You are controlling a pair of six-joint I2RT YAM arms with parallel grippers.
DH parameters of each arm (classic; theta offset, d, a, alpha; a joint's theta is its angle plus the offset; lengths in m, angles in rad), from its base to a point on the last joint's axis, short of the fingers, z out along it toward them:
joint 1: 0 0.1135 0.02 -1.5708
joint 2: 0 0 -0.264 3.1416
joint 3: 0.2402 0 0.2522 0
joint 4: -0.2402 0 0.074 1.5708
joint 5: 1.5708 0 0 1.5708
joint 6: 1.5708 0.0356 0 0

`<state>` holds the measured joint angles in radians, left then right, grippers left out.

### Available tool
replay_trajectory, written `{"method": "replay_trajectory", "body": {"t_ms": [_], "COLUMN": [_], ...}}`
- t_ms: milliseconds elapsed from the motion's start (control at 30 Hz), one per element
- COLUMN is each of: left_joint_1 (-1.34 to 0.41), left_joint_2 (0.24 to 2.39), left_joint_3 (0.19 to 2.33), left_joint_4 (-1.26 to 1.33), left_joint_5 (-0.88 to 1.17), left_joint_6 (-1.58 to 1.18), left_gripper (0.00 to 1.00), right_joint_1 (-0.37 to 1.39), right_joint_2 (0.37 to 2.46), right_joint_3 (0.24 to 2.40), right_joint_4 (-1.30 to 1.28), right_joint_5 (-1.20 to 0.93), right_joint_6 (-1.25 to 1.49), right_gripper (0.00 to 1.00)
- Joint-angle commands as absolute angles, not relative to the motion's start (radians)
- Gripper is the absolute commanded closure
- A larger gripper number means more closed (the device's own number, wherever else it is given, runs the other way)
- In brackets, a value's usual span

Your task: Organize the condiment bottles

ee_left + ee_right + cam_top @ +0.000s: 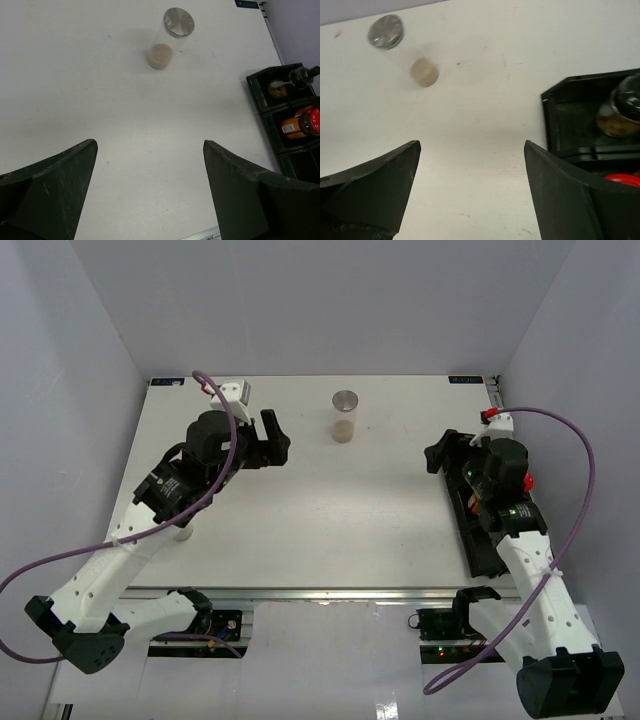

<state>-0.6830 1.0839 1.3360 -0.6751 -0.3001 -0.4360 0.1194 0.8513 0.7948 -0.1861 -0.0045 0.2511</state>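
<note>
Top external shows a white table (330, 530) boxed by pale grey walls (330, 300); the clear bottle (345, 417) stands upper centre, while left gripper (150, 145) and right gripper (472, 145) spread wide, holding nothing

- The top view looks steeply down from high up, far enough back to hold the whole table (300, 530), with its near edge at the bottom of the frame.
- The left wrist view looks forward and down from well above the table, between its own fingers (50, 195). The clear bottle (167, 37) is at upper centre and the black tray (257, 92) at the right edge.
- The right wrist view also sits well above the table, with the bottle at upper left and the tray at right.
- All three views share the bottle and the tray.
</note>
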Motion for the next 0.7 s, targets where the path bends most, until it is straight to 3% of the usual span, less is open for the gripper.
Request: {"method": "replay_trajectory", "body": {"t_ms": [0,200,433,667], "left_joint_1": [-0.618,-0.417,-0.256,-0.107], "left_joint_2": [1.103,1.236,1.087,1.104], "left_joint_3": [1.403,1.424,1.279,1.255], "left_joint_4": [-0.769,-0.856,-0.857,-0.979], "left_joint_5": [-0.375,-0.332,-0.371,-0.402], "left_joint_6": [-0.461,-0.488,-0.607,-0.702], "left_gripper": [0.02,0.04,0.03,0.05], "right_joint_1": [0.239,0.348,0.348,0.348], "right_joint_2": [0.855,0.907,0.891,0.951], "right_joint_3": [0.815,0.798,0.743,0.729], "right_joint_4": [-0.136,-0.116,-0.088,-0.031], "right_joint_5": [-0.156,-0.149,-0.162,-0.224], "right_joint_6": [0.248,0.189,0.119,0.115], "right_gripper": [0.1,0.1,0.1,0.1]}}
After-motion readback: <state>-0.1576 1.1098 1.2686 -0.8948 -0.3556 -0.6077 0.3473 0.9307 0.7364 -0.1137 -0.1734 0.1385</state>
